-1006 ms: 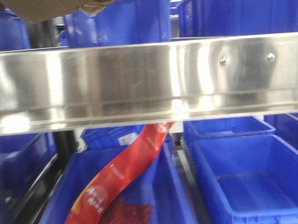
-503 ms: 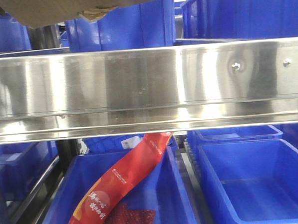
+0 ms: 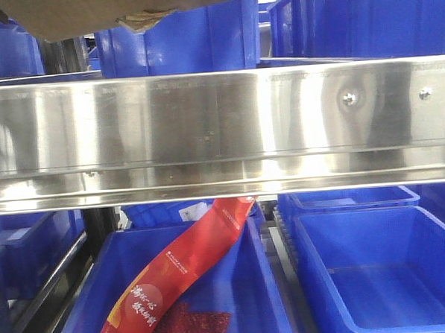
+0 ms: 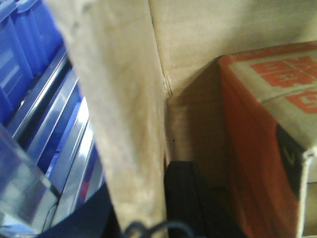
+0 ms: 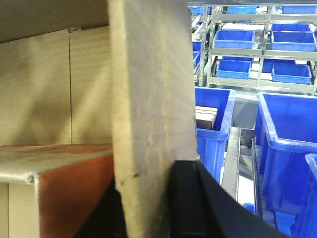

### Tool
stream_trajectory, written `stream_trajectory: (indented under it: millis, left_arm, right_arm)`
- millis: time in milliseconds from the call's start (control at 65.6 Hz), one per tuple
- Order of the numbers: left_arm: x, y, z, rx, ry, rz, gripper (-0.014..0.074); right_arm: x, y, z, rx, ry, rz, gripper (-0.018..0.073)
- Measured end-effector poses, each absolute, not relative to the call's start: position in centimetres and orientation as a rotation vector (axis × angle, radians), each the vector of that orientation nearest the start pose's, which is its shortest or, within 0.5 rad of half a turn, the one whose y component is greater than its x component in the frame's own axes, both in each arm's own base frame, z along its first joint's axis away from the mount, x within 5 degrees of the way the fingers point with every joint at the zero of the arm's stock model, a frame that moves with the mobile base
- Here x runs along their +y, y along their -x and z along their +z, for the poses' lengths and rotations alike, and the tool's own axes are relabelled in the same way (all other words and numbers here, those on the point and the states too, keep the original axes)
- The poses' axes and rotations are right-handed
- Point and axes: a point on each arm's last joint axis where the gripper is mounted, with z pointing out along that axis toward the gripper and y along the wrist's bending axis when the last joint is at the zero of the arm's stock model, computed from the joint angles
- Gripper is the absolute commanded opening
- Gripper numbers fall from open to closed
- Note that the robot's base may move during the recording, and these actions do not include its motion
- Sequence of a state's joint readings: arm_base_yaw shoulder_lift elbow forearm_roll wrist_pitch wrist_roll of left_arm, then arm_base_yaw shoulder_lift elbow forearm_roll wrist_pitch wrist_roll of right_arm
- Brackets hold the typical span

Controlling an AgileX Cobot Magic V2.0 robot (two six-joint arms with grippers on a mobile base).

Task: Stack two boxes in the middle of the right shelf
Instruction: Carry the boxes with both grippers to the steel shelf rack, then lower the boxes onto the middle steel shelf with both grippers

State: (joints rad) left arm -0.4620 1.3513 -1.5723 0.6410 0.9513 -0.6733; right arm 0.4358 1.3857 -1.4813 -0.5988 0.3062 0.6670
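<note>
I see the cardboard box [image 3: 124,7] held above the shelf [image 3: 206,130], its underside at the top left of the front view. Inside it sits an orange-printed carton [image 4: 262,129]. Each end effector, left [image 4: 185,198] and right [image 5: 183,198], pinches a box wall. Below, one blue bin [image 3: 251,284] holds a red packet [image 3: 183,273]; its neighbour [image 3: 377,270] looks bare. I can't tell the box's long axis.

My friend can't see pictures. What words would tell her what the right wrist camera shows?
A brown cardboard box wall stands edge-on right in front of the camera, with a black gripper finger against its lower edge. An orange-printed carton sits inside at left. Blue plastic bins fill metal racks at right.
</note>
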Motion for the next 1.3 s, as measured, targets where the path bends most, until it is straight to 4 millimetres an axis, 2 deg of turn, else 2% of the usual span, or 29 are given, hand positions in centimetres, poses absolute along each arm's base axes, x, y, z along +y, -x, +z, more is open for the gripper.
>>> stream_trajectory:
  millis: [320,564,792,838,884,991,1082,1173,1295]
  left_arm:
    - [-8.3,-26.7,46.7,2.023,0.094,0.082,-0.0111]
    - [-8.3,-26.6,46.7,2.035,0.096,0.088,-0.0111]
    - [-8.5,-26.7,46.0,2.102,0.132,0.020,-0.0109]
    - [-8.3,-26.8,45.8,2.116,0.150,0.008,-0.0096]
    - [-8.1,-26.9,45.7,2.121,0.159,0.006,-0.0047]
    - [-7.9,-27.1,45.6,2.133,0.155,-0.006,0.0153]
    - [-7.8,-27.3,45.6,2.128,0.132,-0.020,0.0297]
    - [-8.0,-27.4,45.8,2.114,0.111,-0.023,0.0402]
    - [-8.0,-27.4,45.8,2.108,0.103,-0.027,0.0458]
  right_arm:
    - [12.1,-28.4,43.8,2.003,-0.038,0.300,-0.0153]
    - [12.1,-28.3,43.6,2.030,-0.056,0.314,-0.0153]
    - [11.9,-28.1,43.2,2.082,-0.076,0.292,-0.0136]
    - [11.9,-28.1,43.1,2.090,-0.079,0.290,-0.0087]
    - [11.9,-28.1,43.1,2.091,-0.080,0.292,-0.0016]
    - [12.1,-28.1,43.1,2.087,-0.085,0.318,0.0248]
    - [12.3,-28.1,43.4,2.068,-0.080,0.338,0.0405]
    - [12.4,-28.2,43.3,2.067,-0.076,0.341,0.0495]
    - [12.5,-28.3,43.2,2.072,-0.075,0.339,0.0506]
